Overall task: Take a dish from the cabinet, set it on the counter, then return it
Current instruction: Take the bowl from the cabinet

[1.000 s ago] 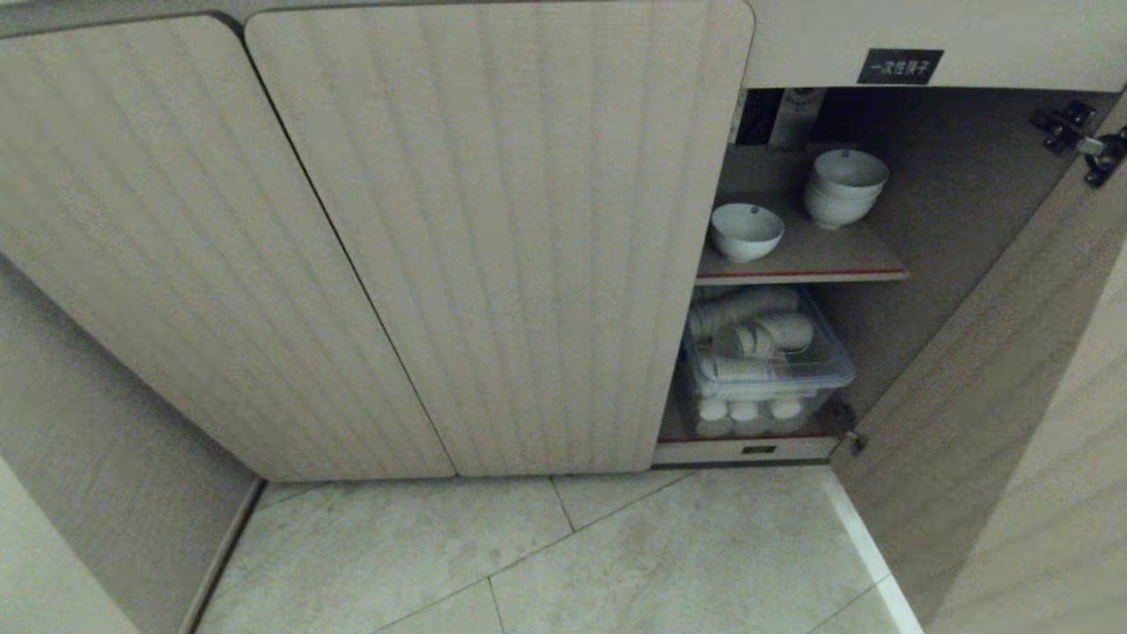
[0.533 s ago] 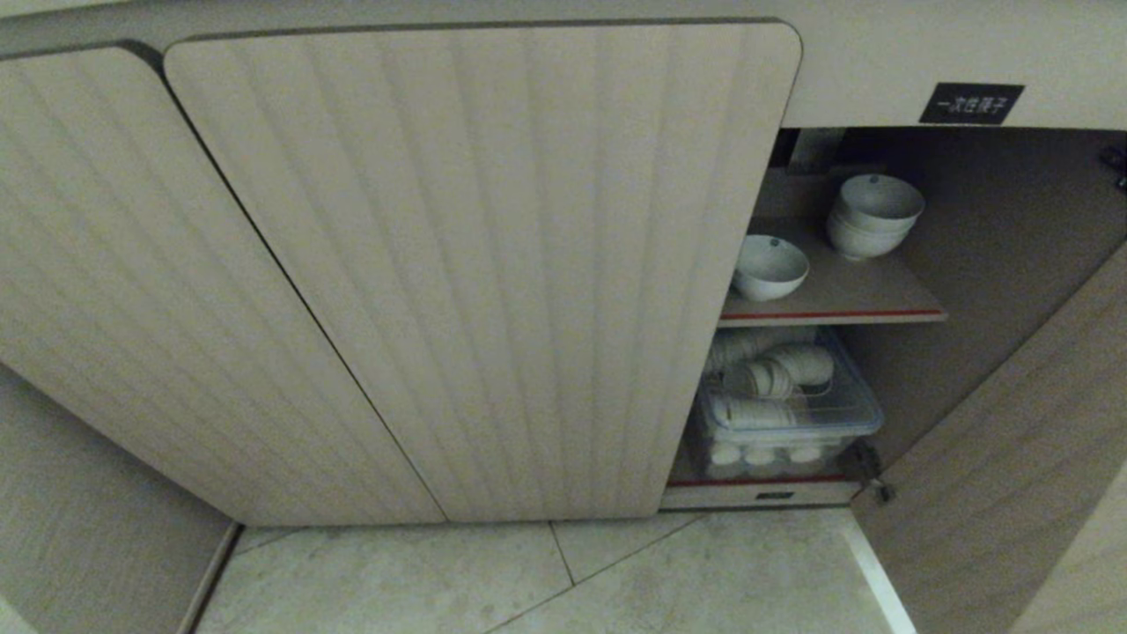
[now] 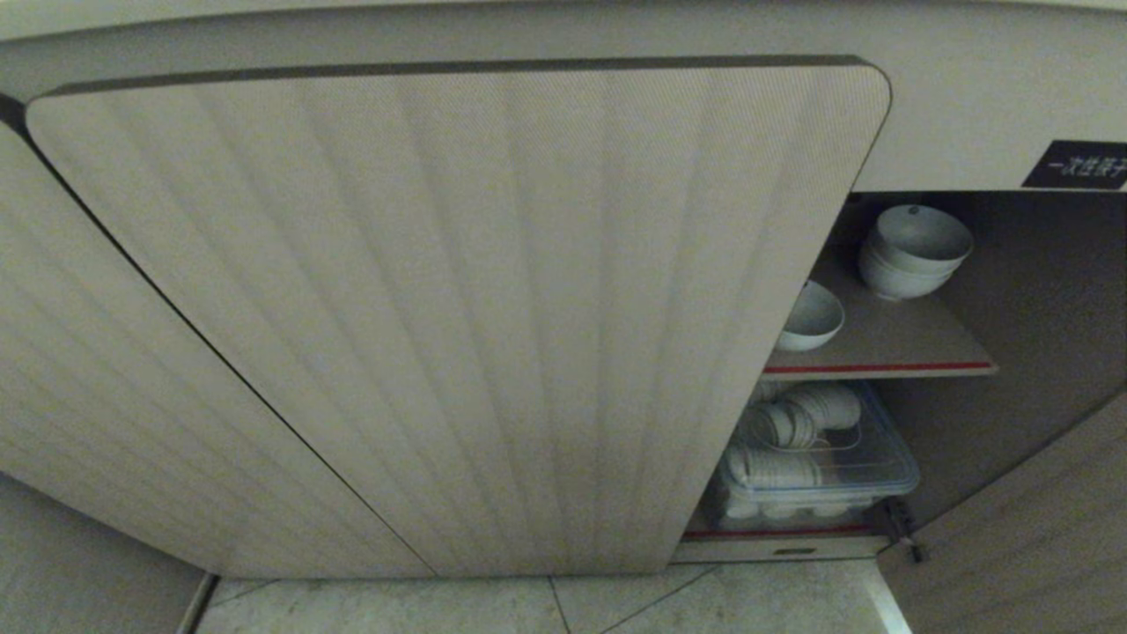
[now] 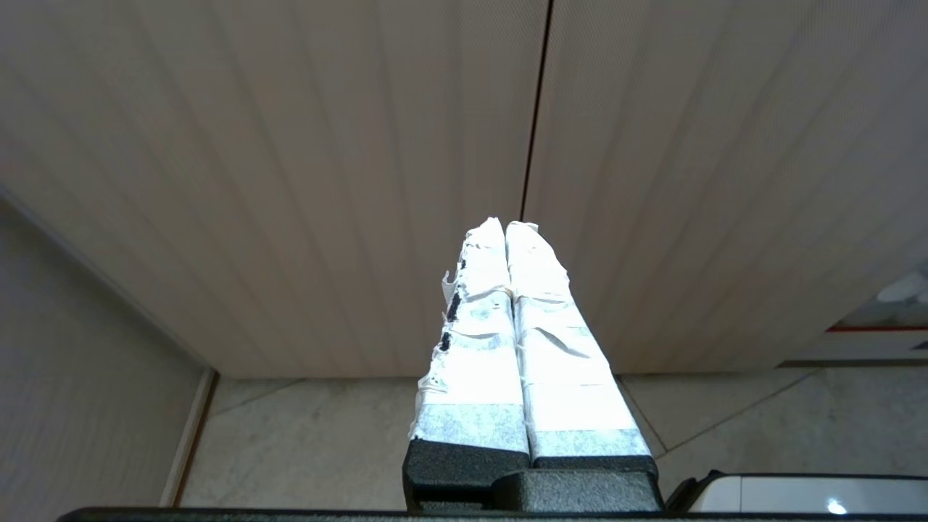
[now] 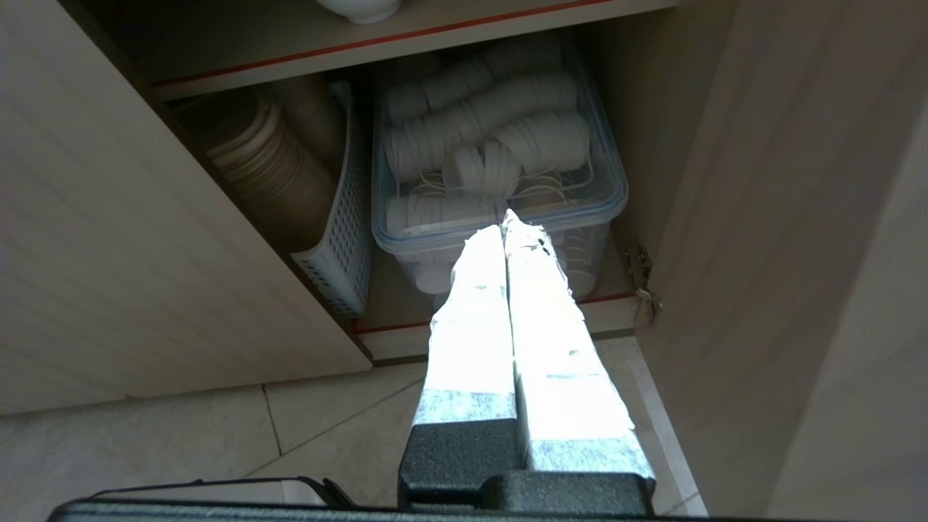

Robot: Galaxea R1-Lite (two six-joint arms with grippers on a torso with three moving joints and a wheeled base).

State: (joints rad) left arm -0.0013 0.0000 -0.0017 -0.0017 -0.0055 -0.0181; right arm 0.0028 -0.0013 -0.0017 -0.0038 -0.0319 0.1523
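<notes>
The cabinet (image 3: 458,317) fills most of the head view, its ribbed beige door shut across the middle, so only the open bay at its right side can be reached. That bay's own door (image 3: 1039,528) is swung out to the right, which is why the shelf (image 3: 889,348) with the red-striped edge lies exposed. Below the shelf, on the cabinet floor, a clear plastic tub (image 5: 500,217) holds loose stacks of white paper cups, and beside it a white slotted basket (image 5: 341,246) keeps a sleeve of brown cups together.

On the shelf a stack of white bowls (image 3: 911,251) stands toward the back. The bowl (image 3: 810,317) the task concerns sits alone nearer the shelf's front edge, partly hidden behind the shut door; standing apart from the stack, it looks the easier one to lift out. A small black label (image 3: 1076,165) sits on the cabinet frame above the bay.

The right gripper (image 5: 505,228) hangs low before the tub, fingers pressed together on nothing. The left gripper (image 4: 505,230) faces the shut doors, fingers likewise closed and empty. No reach toward the bowl has begun yet.
</notes>
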